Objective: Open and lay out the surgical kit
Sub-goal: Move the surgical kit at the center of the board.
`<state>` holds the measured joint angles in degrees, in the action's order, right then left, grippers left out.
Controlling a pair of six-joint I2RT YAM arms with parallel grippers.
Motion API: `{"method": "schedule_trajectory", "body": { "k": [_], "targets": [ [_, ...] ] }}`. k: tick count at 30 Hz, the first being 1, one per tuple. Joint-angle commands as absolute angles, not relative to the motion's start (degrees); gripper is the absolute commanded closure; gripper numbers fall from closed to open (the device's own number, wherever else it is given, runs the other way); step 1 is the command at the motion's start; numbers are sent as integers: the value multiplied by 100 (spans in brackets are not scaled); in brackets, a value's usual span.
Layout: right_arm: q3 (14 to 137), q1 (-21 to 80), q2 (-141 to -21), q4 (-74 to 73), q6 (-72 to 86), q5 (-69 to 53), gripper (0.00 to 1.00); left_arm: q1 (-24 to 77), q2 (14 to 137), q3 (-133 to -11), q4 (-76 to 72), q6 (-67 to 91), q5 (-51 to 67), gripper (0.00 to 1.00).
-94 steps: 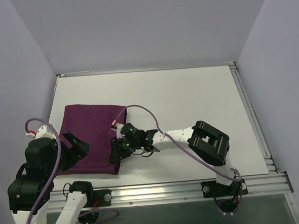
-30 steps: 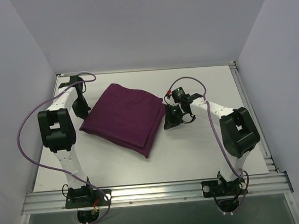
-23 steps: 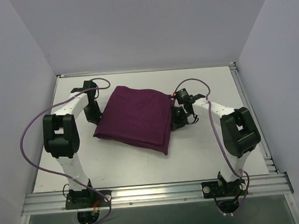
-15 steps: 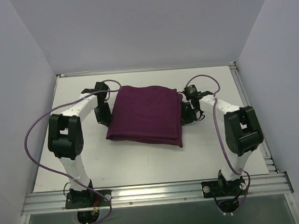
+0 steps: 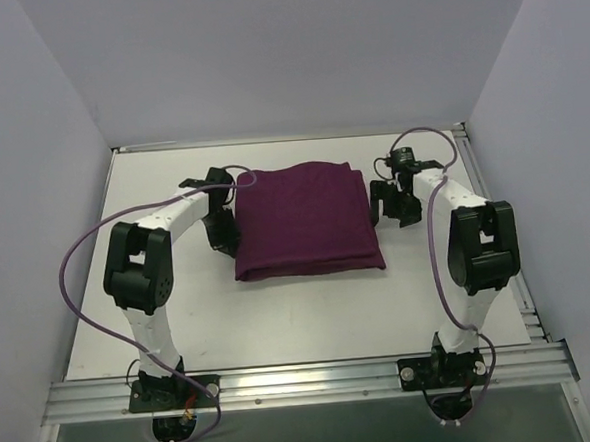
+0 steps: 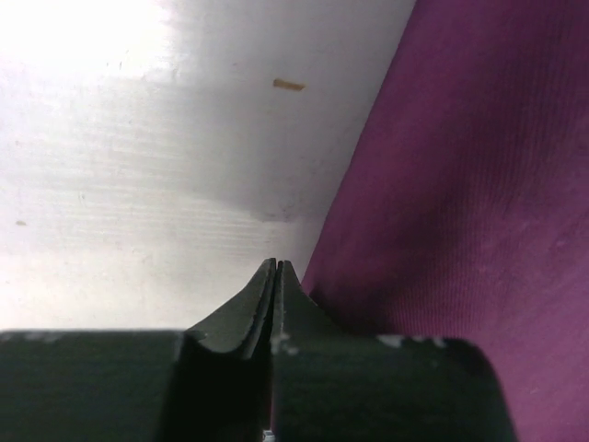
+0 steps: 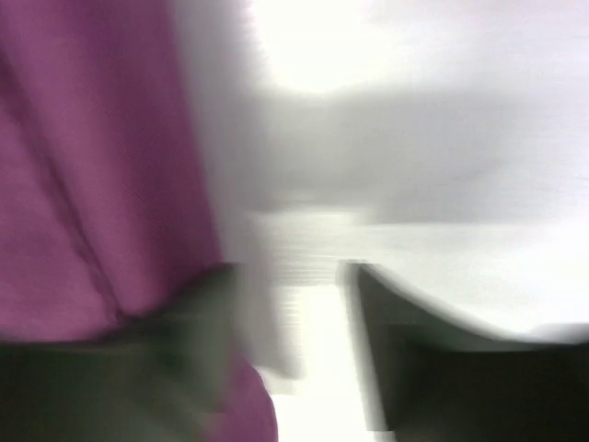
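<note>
The surgical kit shows only as a folded dark purple cloth wrap (image 5: pixel 305 220) lying flat and square at the back middle of the white table (image 5: pixel 281 322). Tray and instruments are hidden. My left gripper (image 5: pixel 225 230) sits at the wrap's left edge. In the left wrist view its jaws (image 6: pixel 276 262) are pressed together over the table, with the purple cloth (image 6: pixel 479 184) right beside them and nothing showing between the tips. My right gripper (image 5: pixel 389 207) is just off the wrap's right edge. In the blurred right wrist view it (image 7: pixel 290 276) stands open, one finger by the cloth (image 7: pixel 83 166).
An aluminium rail (image 5: pixel 305 379) runs along the near edge with both arm bases on it. A second rail (image 5: pixel 490 209) borders the table's right side. Pale walls close in the left, back and right. A tiny tan speck (image 6: pixel 288 85) lies near the left gripper.
Both arms carried the wrap from the front left to the back middle and turned it square. The right gripper has opened and pulled off the right edge.
</note>
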<state>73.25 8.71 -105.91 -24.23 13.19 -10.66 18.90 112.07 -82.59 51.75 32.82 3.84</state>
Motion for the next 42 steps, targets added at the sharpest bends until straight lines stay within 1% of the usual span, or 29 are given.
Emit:
{"method": "schedule_trajectory", "body": {
  "k": [1, 2, 3, 5, 6, 7, 9, 10, 11, 12, 13, 15, 16, 17, 19, 20, 26, 30, 36, 38, 39, 40, 42],
  "targets": [
    [7875, 879, -10259, -2829, 1265, -916, 18, 2066, 10803, -8104, 4719, 3665, 537, 97],
    [7866, 879, -10109, -2839, 1318, -862, 1, 2048, 10523, -8034, 4763, 3665, 380, 78],
    [7805, 879, -9916, -2821, 1397, -835, 0, 2030, 10373, -7894, 4807, 3691, 65, 69],
    [7621, 879, -9327, -2646, 1529, -1273, 0, 2004, 9873, -7770, 4904, 3683, -289, 61],
    [7490, 888, -9151, -2654, 1555, -1388, 0, 2004, 9714, -7752, 4948, 3691, -603, 48],
    [7453, 914, -8888, -2689, 1660, -1493, 0, 2013, 9381, -7726, 5000, 3691, -746, 43],
    [7113, 923, -8615, -2629, 1827, -1818, 0, 2021, 9054, -7691, 5062, 3700, -940, 38],
    [6945, 914, -8335, -2576, 1924, -1932, 1, 2021, 8887, -7673, 5089, 3709, -1132, 37],
    [6769, 914, -8219, -2549, 2090, -2160, 7, 2021, 8599, -7673, 5115, 3726, -1203, 36],
    [6437, 905, -8026, -2488, 2135, -2267, 9, 2030, 8483, -7690, 5107, 3709, -1248, 34],
    [6268, 914, -7946, -2435, 2188, -2337, 11, 2039, 8316, -7760, 5080, 3657, -1170, 34],
    [5856, 905, -7788, -2365, 2303, -2460, 18, 2091, 8262, -7901, 5028, 3446, -1003, 35],
    [5775, 905, -7752, -2338, 2303, -2513, 21, 2170, 8262, -7962, 4984, 3367, -863, 37],
    [5705, 905, -7717, -2312, 2311, -2540, 26, 2232, 8305, -8059, 4835, 3279, -435, 38],
    [5590, 905, -7638, -2233, 2303, -2549, 28, 2372, 8358, -8130, 4677, 3182, -55, 42],
    [5564, 905, -7638, -2215, 2294, -2566, 31, 2582, 8376, -8147, 4458, 3138, 287, 42],
    [5449, 896, -7910, -1987, 2294, -2663, 37, 3356, 8551, -8209, 3964, 3164, 589, 42],
    [5432, 896, -8225, -1811, 2312, -2742, 44, 3594, 8762, -8454, 3920, 3112, 686, 43],
    [5440, 896, -8341, -1819, 2312, -2672, 46, 3884, 9035, -8912, 3999, 2830, 712, 42],
    [5405, 896, -8358, -1811, 2303, -2707, 52, 3963, 9123, -9061, 3929, 2699, 782, 41],
    [5405, 896, -8367, -1802, 2303, -2777, 58, 4016, 9175, -9114, 3929, 2655, 782, 41],
    [5423, 896, -8358, -1802, 2294, -2821, 73, 4138, 9254, -9175, 3894, 2611, 774, 42],
    [5519, 896, -8297, -1889, 2311, -2926, 85, 4288, 9334, -9307, 3824, 2426, 747, 42]
  ]
}}
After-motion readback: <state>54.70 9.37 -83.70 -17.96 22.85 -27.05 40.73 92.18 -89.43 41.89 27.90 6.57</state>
